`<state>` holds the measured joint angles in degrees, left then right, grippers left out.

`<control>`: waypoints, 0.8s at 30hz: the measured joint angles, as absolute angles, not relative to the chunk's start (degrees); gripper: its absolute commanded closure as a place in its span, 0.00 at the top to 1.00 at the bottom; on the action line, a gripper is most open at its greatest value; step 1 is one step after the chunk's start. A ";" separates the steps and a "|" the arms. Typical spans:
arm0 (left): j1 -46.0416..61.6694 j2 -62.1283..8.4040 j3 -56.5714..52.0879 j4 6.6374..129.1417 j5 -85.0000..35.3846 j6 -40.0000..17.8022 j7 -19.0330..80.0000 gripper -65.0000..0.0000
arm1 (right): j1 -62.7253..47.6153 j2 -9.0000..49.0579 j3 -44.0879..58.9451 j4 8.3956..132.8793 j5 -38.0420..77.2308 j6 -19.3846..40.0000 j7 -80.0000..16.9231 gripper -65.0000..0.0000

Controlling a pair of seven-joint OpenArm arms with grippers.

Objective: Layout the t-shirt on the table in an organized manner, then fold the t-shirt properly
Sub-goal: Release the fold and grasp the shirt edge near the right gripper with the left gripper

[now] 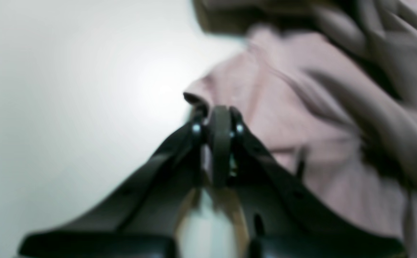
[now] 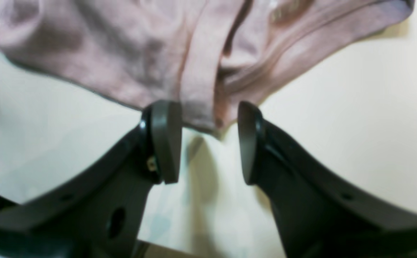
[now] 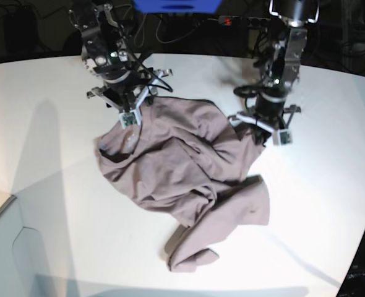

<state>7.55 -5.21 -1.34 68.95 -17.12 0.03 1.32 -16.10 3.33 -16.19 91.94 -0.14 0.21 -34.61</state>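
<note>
1 t-shirt point(image 3: 182, 179), 1 table point(image 3: 318, 204)

The left wrist view is blurred throughout: the t-shirt point(image 1: 301, 118) runs off its top and right edges, and whether cloth sits between the left gripper's point(image 1: 220, 118) tips stays unclear.

**Our two arms reach down**

Our left gripper point(image 1: 218, 116) is squeezed tight, its two fingers pressed together at the tips. Our right gripper point(image 2: 208, 143) has its fingers point(image 2: 165, 141) spread apart with a gap between them. Both our arms bend down from the far side.
</note>
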 measured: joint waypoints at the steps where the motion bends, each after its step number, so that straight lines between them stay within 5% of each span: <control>1: 9.08 -5.32 -1.34 71.05 -17.15 0.08 1.72 0.00 | -16.14 3.31 -16.21 91.94 -0.16 0.21 -34.89 0.40; 24: 17.43 -9.19 5.80 75.88 -17.21 -0.19 1.04 0.00 | -15.94 3.18 -14.33 95.72 -0.14 0.23 -34.74 0.49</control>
<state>17.43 -9.19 5.80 75.88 -17.21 -0.19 1.04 -15.94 3.18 -14.33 95.72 -0.14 0.23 -34.74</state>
